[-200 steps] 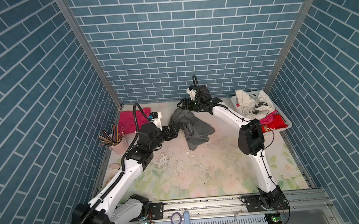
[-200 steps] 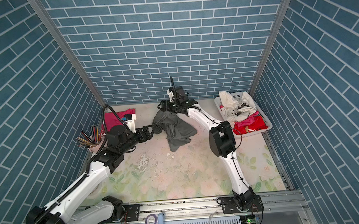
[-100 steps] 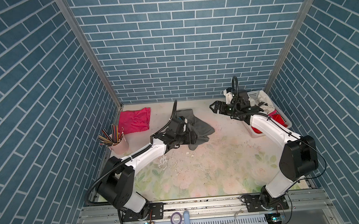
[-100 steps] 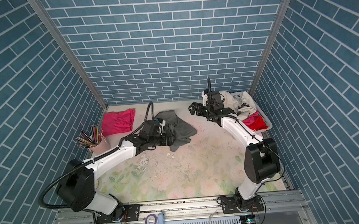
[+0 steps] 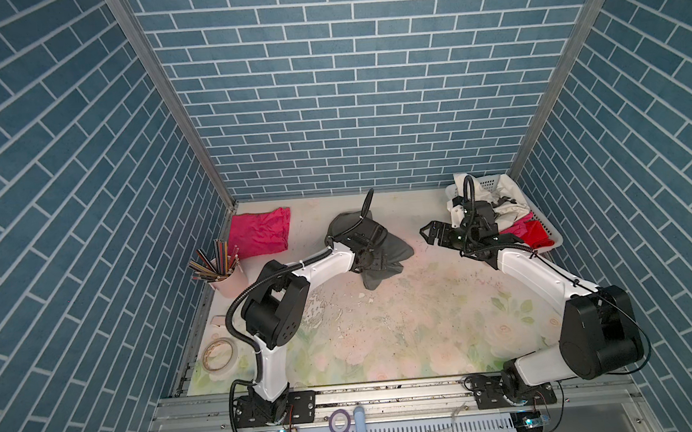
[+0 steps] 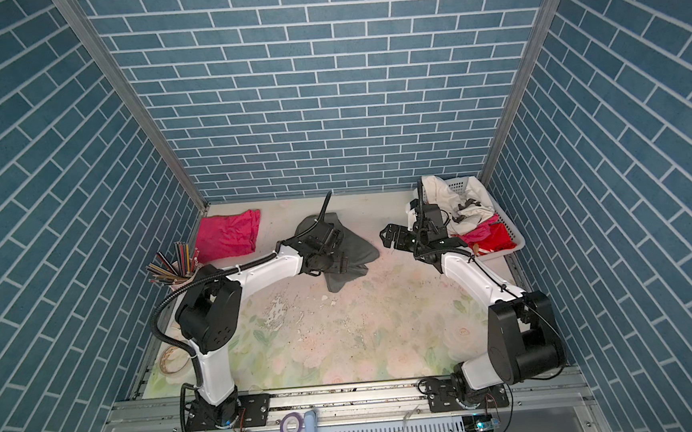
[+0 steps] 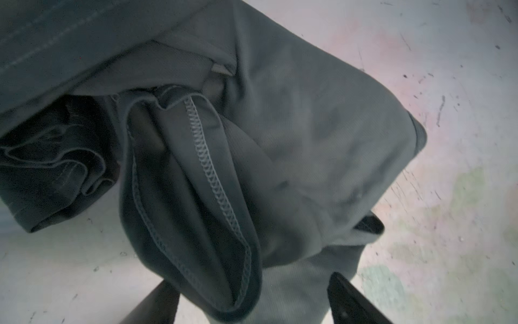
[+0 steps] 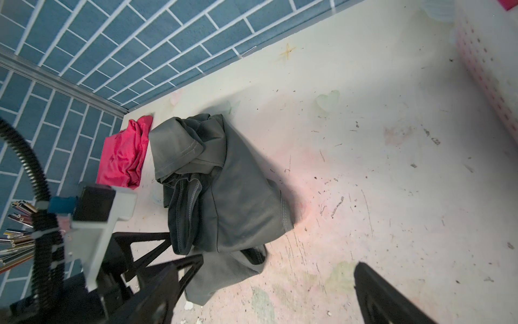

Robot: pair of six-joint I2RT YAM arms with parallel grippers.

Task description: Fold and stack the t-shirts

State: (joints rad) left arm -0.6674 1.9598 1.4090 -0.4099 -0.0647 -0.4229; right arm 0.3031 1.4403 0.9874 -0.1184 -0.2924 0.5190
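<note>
The large dark grey short-sleeved cloth t-shirt [image 5: 397, 252] lies crumpled near the middle of the back edge of the pale floral table [image 5: 386, 339], apart from the hot pink cloth t-shirt [image 5: 260, 231] lying flat in the back left corner. The left gripper [image 7: 258, 276] is low over the grey shirt, jaws spread wide with a stitched fold between them. The right gripper [image 5: 430, 234] hangs spread and empty between that shirt and the white perforated plastic basket [image 5: 487, 182] in the back right corner.
</note>
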